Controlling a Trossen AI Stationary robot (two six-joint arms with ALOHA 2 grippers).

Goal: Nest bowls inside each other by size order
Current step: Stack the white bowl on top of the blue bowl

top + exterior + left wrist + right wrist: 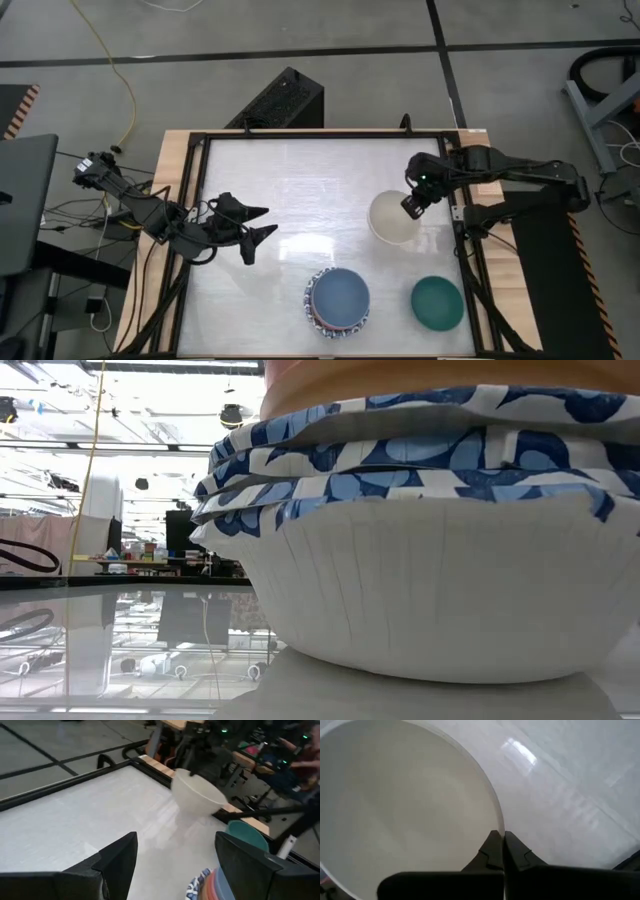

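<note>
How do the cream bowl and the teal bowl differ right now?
The cream bowl is pinched at its rim by the right gripper and looks lifted off the table in the left wrist view; the teal bowl sits free, no gripper near it. The cream one is farther from the stack; the teal one is beside it. Both are plain, upright and empty.

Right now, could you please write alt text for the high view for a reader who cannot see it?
The right gripper pinches the rim of a plain cream bowl over the white table. Nearer the front edge sit a stack of nested bowls topped by a blue one and a separate teal bowl; the left gripper waits open at left.
</note>
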